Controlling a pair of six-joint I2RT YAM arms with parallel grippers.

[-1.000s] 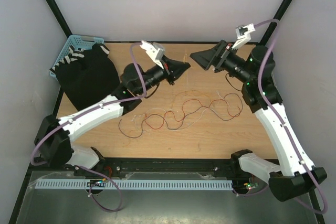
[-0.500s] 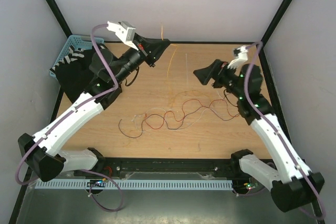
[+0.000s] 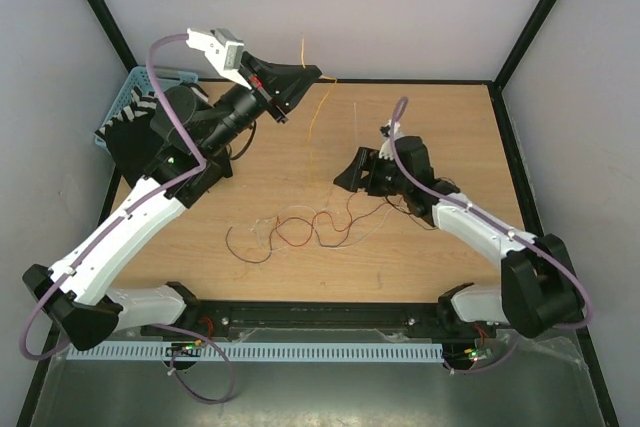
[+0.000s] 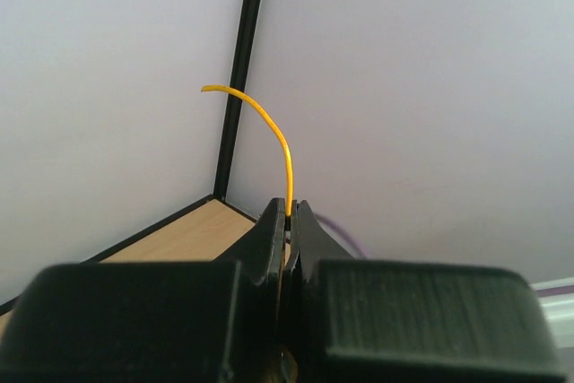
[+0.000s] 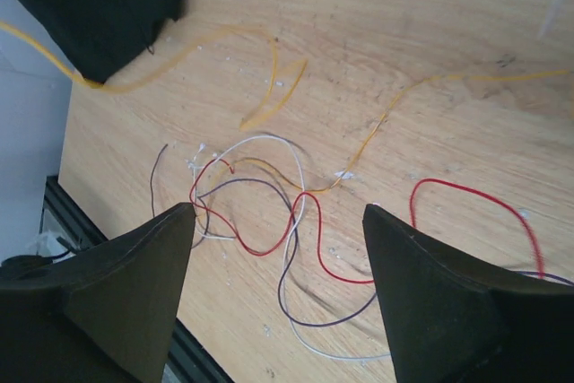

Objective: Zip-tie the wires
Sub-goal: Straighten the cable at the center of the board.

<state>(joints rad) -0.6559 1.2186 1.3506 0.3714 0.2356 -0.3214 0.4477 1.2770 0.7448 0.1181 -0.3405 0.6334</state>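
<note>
Orange-yellow, 1 strand of the wires point(image 3: 318, 219) rises from the table point(image 3: 450, 127) to the left gripper point(image 4: 288, 213), whose jaws are pressed together on it high near the middle of the back edge, the free end curling above the tips. The rest of the tangle, at least 3 more strands in red, dark brown and white, lies mid-table with its long axis running left to right. It sits under and slightly left of the right gripper point(image 5: 278, 214), the nearer of the 2, which hangs low with jaws wide apart and nothing between them.
</note>
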